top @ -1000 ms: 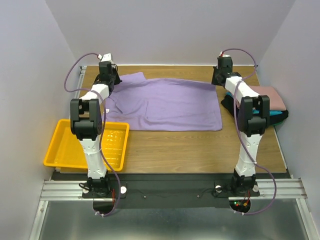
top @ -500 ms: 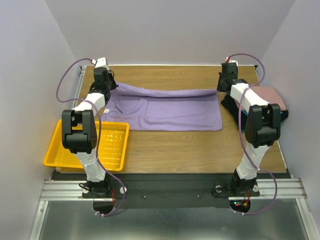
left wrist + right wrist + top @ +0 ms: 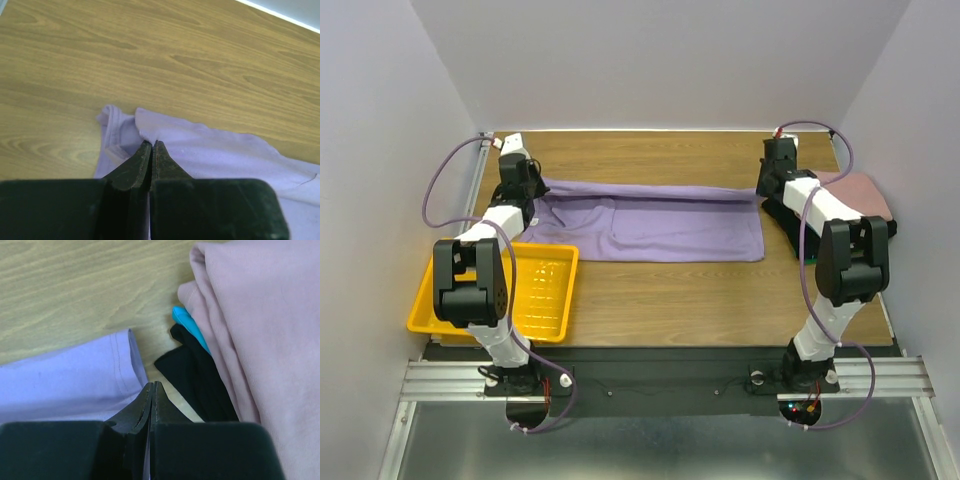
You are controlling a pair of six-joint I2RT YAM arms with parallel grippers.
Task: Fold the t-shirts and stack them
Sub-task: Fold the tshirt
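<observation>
Left gripper seemingly pinches shirt above tabletop.

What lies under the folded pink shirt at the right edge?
A teal shirt peeks out beneath the pink shirt, with a black shirt lower still. Anything deeper, and most of both, is covered.

My top cam looks down from 6 o'clock toward 12; both wrist cams sit close, all sharing the lavender shirt.
</observation>
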